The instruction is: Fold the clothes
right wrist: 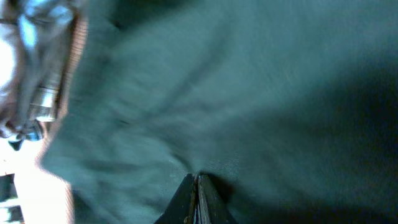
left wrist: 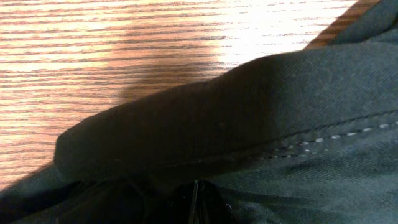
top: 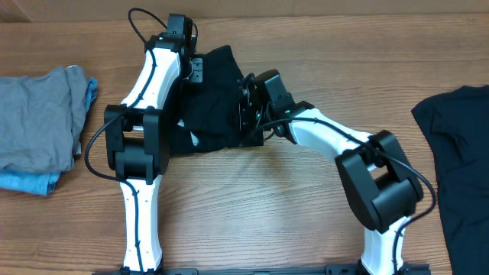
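A black garment (top: pixel 218 99) lies bunched in the middle of the table between both arms. My left gripper (top: pixel 195 70) is at its far left edge. In the left wrist view that gripper (left wrist: pixel 198 202) is shut on a thick folded hem of the black cloth (left wrist: pixel 249 118), which is raised over the wood. My right gripper (top: pixel 246 111) is at the garment's right side. Its jaws (right wrist: pixel 198 182) are pressed together on puckered black cloth (right wrist: pixel 249 93). A second black garment (top: pixel 462 168) lies spread at the table's right edge.
A grey garment (top: pixel 38 122) lies crumpled at the left edge on top of a light-blue one (top: pixel 27 182). Bare wooden table (top: pixel 252 206) shows in front of the arms, and the left wrist view shows more of it (left wrist: pixel 124 37) beyond the hem.
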Motion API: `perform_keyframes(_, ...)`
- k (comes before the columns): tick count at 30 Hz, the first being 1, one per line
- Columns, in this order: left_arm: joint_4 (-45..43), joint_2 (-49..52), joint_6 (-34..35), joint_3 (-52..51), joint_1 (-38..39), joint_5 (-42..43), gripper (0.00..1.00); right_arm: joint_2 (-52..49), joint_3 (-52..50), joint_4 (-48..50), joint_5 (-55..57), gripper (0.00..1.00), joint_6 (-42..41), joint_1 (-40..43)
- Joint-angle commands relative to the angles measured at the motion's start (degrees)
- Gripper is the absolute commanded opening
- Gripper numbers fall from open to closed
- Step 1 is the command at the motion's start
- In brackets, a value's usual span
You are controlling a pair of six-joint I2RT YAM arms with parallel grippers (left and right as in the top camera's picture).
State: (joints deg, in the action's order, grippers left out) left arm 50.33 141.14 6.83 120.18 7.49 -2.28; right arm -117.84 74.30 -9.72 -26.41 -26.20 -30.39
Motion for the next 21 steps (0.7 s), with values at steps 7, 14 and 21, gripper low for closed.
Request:
perform_keyframes(7,-1.77,1.55,-1.07,3.26,-0.79,-0.7,0.04,-2.47,-0.98,-18.51,2.97,0.04,-19.02,-1.73)
perform_keyframes(14,23.63,1.55,6.47,28.15,-0.76,3.82,0.05,-2.47,-0.98,-18.47,3.91,0.04,-19.02,-2.12)
perform_keyframes(21,46.53,1.7,6.64,21.77,-0.55,16.46,0.1,-2.47,-0.98,-17.99,3.96,0.07,-18.78,-2.12)
